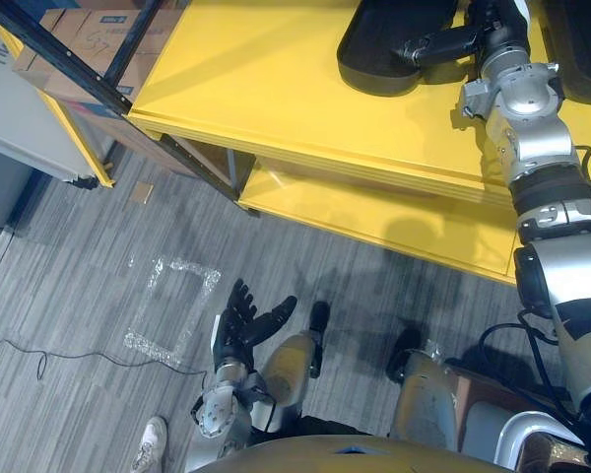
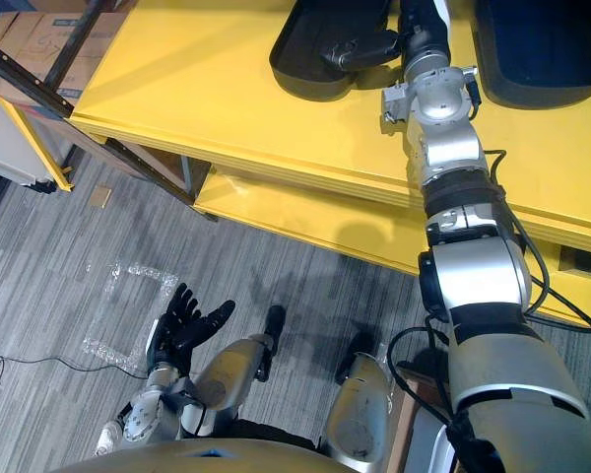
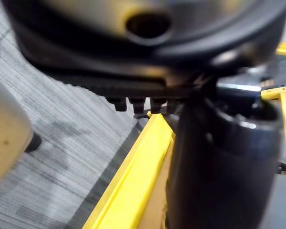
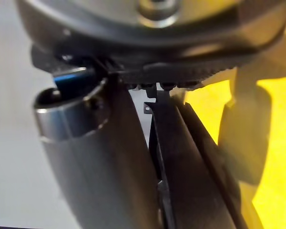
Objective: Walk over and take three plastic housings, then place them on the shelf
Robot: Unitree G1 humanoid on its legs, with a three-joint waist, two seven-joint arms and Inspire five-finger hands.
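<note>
A: Right hand, what is it doing?

B: The right hand (image 1: 494, 28) is reaching over the shelf (image 1: 276, 89) to a black housing (image 1: 374, 30). In the wrist view the housing's thin wall is running between thumb and fingers, which are standing wide open. I am logging that as an open hand at the wall.

A: Where is the housing sitting?

B: It is lying on the top deck, well back from the front edge, its rounded end pointing towards that edge. I cannot tell whether it is lifted or resting on the deck.

A: Any others?

B: A second housing (image 2: 542, 49) is lying on the same deck, on the far side of the right arm, towards the right end, apart from the first.

A: Left hand?

B: The left hand (image 1: 246, 320) is hanging low over the floor (image 1: 79, 246) in front of the shelf's lower deck, fingers straight and spread, holding nothing.

A: Surroundings?

B: Boxes (image 1: 69, 39) are standing past the shelf's left corner. A tape square (image 1: 172, 310) is marked on the floor just beside the left hand (a person's shoe (image 1: 150, 443) is showing below it).
</note>
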